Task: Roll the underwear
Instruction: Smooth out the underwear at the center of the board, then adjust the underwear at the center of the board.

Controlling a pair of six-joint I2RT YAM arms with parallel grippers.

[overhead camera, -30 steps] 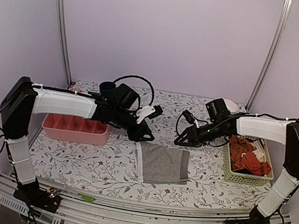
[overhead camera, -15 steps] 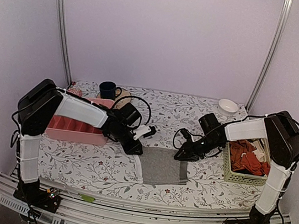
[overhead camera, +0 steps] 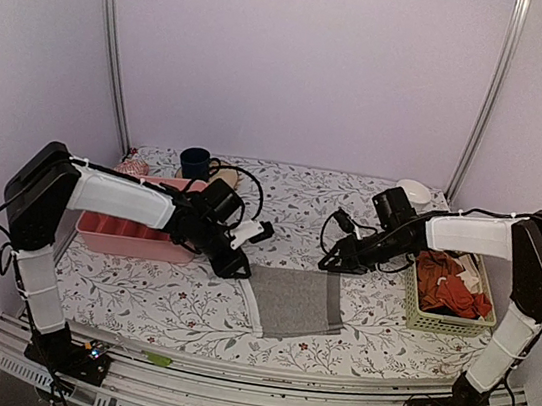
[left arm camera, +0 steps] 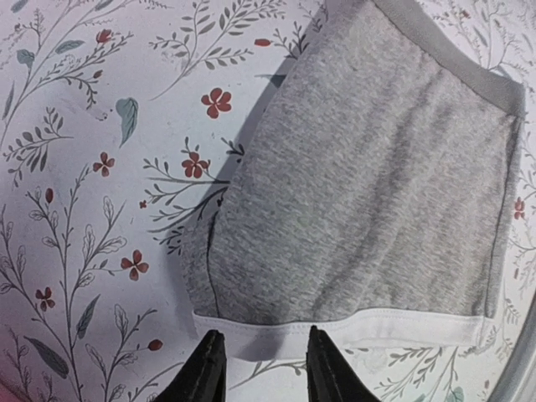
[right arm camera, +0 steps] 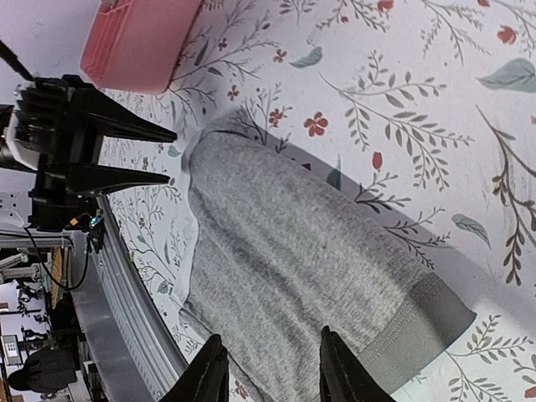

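The grey underwear [overhead camera: 295, 302] lies folded flat on the flowered table, pale hem at its left, darker waistband at its right. My left gripper [overhead camera: 239, 265] is open and empty, just off the underwear's left edge; in the left wrist view the fingertips [left arm camera: 209, 356] straddle the pale hem of the underwear [left arm camera: 368, 193]. My right gripper [overhead camera: 328, 262] is open and empty, above the cloth's far right corner; in the right wrist view the underwear [right arm camera: 301, 251] and its waistband lie beneath it.
A pink divided tray [overhead camera: 133, 234] stands at the left behind my left arm. A green basket [overhead camera: 441, 320] with orange-red and white cloths stands at the right. A dark mug [overhead camera: 194, 162] and a white bowl [overhead camera: 414, 192] stand at the back.
My left gripper has drawn back and left, from over the cloth's far left corner to its left edge. My right gripper has lifted back off the far right corner. The underwear lies flatter.
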